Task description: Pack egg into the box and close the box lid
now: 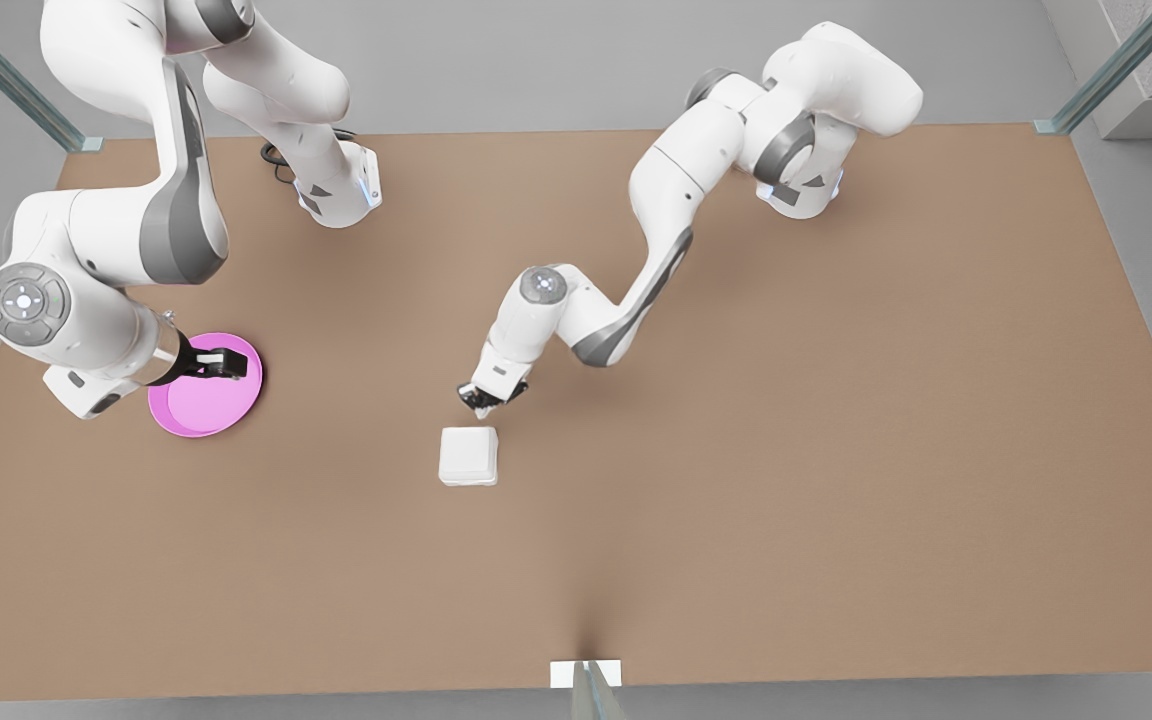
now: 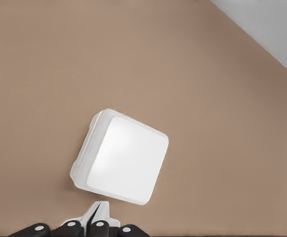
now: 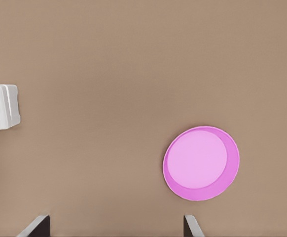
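Observation:
The white box (image 1: 468,455) sits on the brown table near the middle, with its box lid (image 2: 126,160) folded down flat over it. The egg is hidden. My left gripper (image 1: 484,400) hangs just behind the box, a little above the table, its fingers (image 2: 100,210) shut with nothing between them. My right gripper (image 1: 221,362) hovers over the pink plate on the front view's left, and its fingers (image 3: 192,226) stand wide open and empty. One side of the box (image 3: 0,106) also appears in the right wrist view.
A round pink plate (image 1: 176,420) lies on the front view's left with nothing on it (image 3: 232,177). Both arm bases stand at the table's far edge. A small white bracket (image 1: 586,672) sits at the near edge.

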You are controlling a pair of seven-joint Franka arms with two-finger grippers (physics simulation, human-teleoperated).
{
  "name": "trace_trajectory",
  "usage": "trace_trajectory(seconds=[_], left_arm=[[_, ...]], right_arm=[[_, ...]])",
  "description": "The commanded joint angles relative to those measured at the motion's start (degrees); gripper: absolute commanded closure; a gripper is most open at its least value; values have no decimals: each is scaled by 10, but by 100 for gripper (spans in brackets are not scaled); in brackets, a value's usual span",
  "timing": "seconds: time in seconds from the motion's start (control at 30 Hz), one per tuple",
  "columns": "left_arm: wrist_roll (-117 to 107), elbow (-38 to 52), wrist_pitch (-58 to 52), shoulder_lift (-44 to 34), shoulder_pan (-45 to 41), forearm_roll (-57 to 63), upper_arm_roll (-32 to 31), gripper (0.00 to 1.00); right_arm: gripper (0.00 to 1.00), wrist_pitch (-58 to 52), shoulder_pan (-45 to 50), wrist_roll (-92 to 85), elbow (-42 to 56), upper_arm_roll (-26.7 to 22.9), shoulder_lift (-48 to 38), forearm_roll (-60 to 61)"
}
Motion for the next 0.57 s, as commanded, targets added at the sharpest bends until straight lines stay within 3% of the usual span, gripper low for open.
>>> trace_trajectory(seconds=[0.0, 0.03, 0.07, 0.1, 0.2, 0.3, 0.53], left_arm=[[28, 22, -424, -120, 177, -136, 2, 79], [231, 66, -583, -119, 329, -133, 6, 72], [464, 57, -627, -117, 382, -74, 13, 1], [727, 49, -676, -118, 380, 62, 14, 0], [771, 44, -758, -284, 400, 75, 28, 0], [903, -129, -702, -423, 418, 82, 8, 0], [910, -162, -662, -425, 418, 83, 8, 0]], right_arm=[[0, -5, -2, -2, 0, -1, -1, 10], [0, -5, -2, -2, 0, -1, -1, 10], [0, -5, -1, -2, 0, 0, -1, 10], [0, -5, -1, -2, 0, -1, -1, 10], [0, -5, -2, -2, 0, -1, -1, 14], [0, -5, -4, -3, 0, -1, -1, 14], [0, -5, -4, -2, 1, -1, 2, 13]])
